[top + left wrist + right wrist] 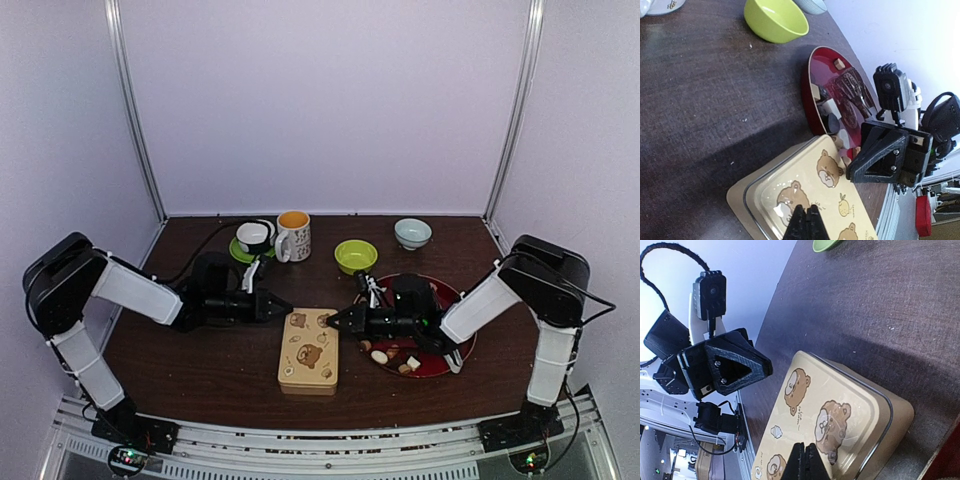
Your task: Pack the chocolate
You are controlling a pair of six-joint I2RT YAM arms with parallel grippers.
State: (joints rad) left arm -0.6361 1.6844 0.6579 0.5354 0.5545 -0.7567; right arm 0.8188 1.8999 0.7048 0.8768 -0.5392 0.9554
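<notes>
Three pale walls (pixel 320 100) enclose the dark brown table (pixel 200 370).

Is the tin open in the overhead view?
No. The bear-printed tin is closed, its lid flat on top, and the chocolate lies on the red plate beside it.

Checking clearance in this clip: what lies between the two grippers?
The far end of the closed tin, as the top view shows. The left gripper and right gripper face each other across it, both shut.
</notes>
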